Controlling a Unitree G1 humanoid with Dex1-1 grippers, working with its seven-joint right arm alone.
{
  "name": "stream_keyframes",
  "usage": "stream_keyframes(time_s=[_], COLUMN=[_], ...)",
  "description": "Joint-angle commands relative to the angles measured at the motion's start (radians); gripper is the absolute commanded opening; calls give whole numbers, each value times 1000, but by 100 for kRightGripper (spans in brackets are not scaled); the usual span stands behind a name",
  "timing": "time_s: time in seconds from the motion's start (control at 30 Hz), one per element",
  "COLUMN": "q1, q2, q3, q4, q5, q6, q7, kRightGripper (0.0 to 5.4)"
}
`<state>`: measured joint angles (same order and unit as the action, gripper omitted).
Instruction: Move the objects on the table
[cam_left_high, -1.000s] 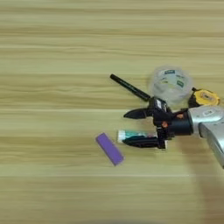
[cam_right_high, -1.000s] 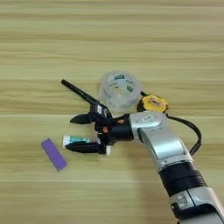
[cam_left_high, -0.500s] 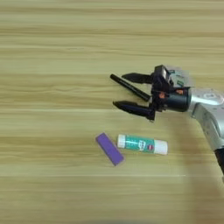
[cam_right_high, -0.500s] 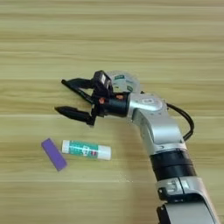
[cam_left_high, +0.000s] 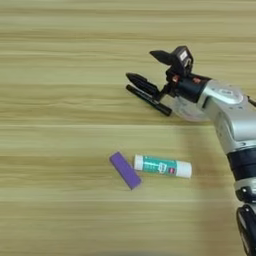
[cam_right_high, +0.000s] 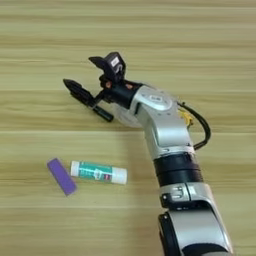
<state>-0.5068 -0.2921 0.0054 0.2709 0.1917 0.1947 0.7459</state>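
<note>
Nearest you, well short of the gripper (cam_left_high: 150, 67), the glue stick (cam_left_high: 162, 166) lies touching or just beside the purple block (cam_left_high: 125, 170) on the table (cam_left_high: 50, 100). Your fingers stand wide apart and empty, the lower one right over the black marker (cam_left_high: 148, 100). Judging by that, straddle the barrel mid-length, square to it, before closing.

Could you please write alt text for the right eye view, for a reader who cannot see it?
A silver robot arm reaches up from the bottom edge across a wooden table, its black gripper open over a slim black marker pen. Nearer the camera, to the left, a glue stick lies beside a purple block.
</note>
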Motion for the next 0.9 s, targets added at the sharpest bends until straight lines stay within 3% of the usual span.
stream_keyframes(time_s=[0.03,0.3,0.47,0.57,0.77,0.9], q1=[-105,-161,-198,-233,-274,-282], q2=[-1,42,61,67,41,24], q3=[12,9,-1,-7,16,57], q4=[-17,30,63,100,106,124], q5=[-28,-30,-74,-61,-38,-56], q6=[31,133,151,265,417,467], q7=[-59,-128,-240,-270,-201,-153], kRightGripper=[536,536,536,536,536,536])
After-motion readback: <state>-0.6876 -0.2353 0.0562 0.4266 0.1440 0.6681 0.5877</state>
